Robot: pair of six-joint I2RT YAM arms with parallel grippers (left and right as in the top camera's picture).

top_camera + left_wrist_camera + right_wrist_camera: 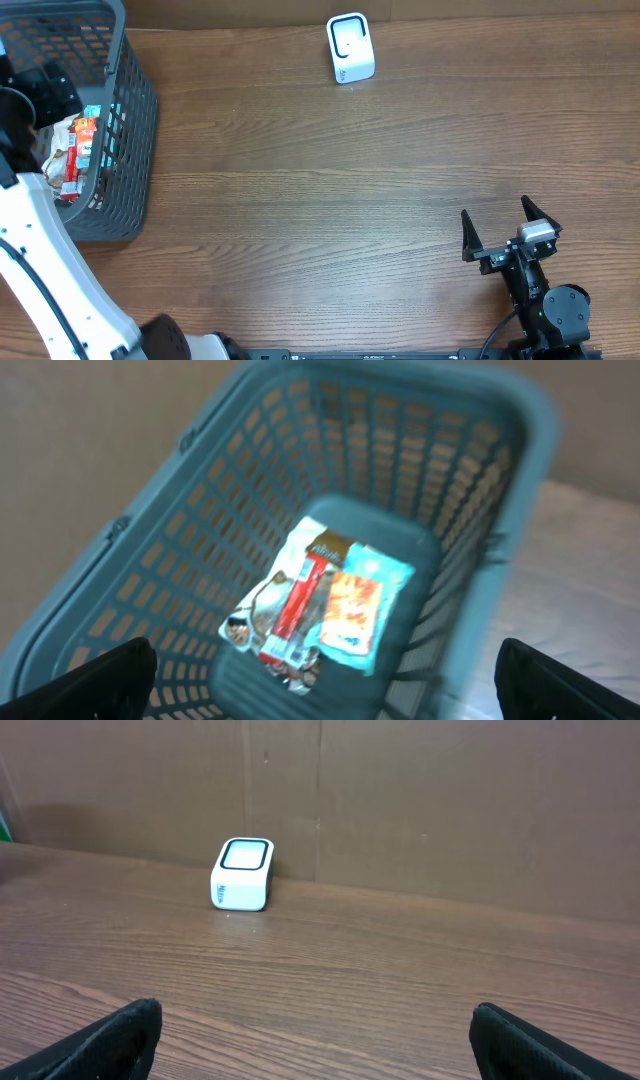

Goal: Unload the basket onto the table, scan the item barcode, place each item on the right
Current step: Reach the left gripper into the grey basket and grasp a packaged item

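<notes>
- Over the basket (200, 510) hangs the left gripper (325, 685), jaws wide, nothing held, tilted to reach in at a slant.
- The packets (315, 605) lie flat on the basket floor, untouched; none picked yet.
- Down near the front, the right gripper (505, 232) gapes empty, facing the scanner (350, 48), well apart, likely parked clear.

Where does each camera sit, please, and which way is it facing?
Overhead: above the table, looking straight down; shows the left arm and open right gripper.
Left wrist: above the basket, looking down at the snack packets; fingertips of the open left gripper frame the view.
Right wrist: low over the table, facing the scanner; its own fingertips show.
Shared: overhead and right wrist both see the scanner.
</notes>
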